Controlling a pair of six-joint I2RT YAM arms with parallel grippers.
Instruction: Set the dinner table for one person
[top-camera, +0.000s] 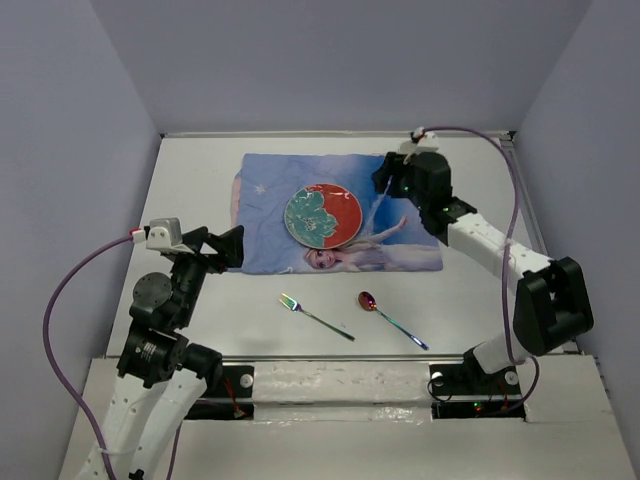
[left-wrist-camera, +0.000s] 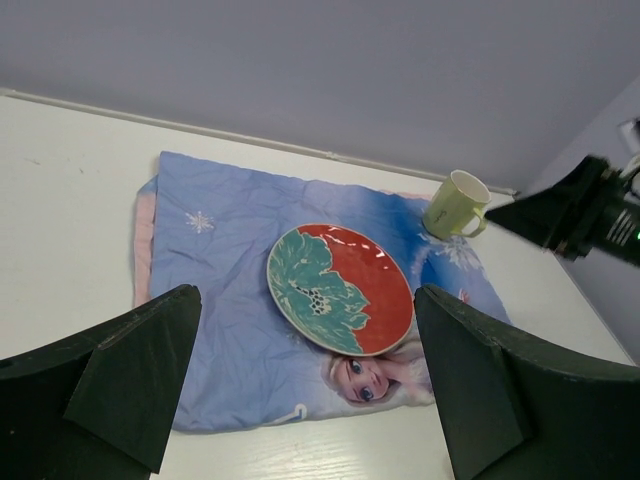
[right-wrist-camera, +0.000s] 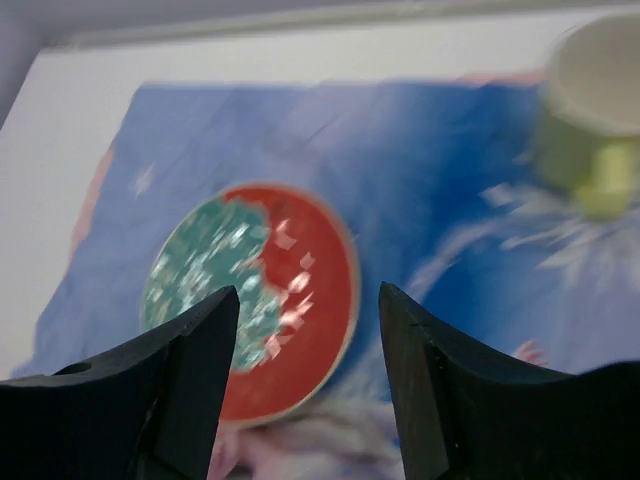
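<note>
The dinner table (top-camera: 196, 176) is a large off-white tabletop. A blue cartoon-princess placemat (top-camera: 270, 205) lies on it at centre back, with a red and teal plate (top-camera: 322, 216) on top. A pale green mug (left-wrist-camera: 457, 204) stands on the placemat's far right corner; it is blurred in the right wrist view (right-wrist-camera: 595, 110). An iridescent fork (top-camera: 315, 317) and spoon (top-camera: 392, 318) lie on the table in front of the placemat. My left gripper (top-camera: 228, 247) is open and empty, left of the placemat. My right gripper (top-camera: 385, 180) is open and empty, above the placemat's right part beside the plate.
Grey-lilac walls close in the table at the back and both sides. A raised white ledge (top-camera: 340, 380) with the arm bases runs along the near edge. The right arm (top-camera: 490, 250) stretches over the table's right side.
</note>
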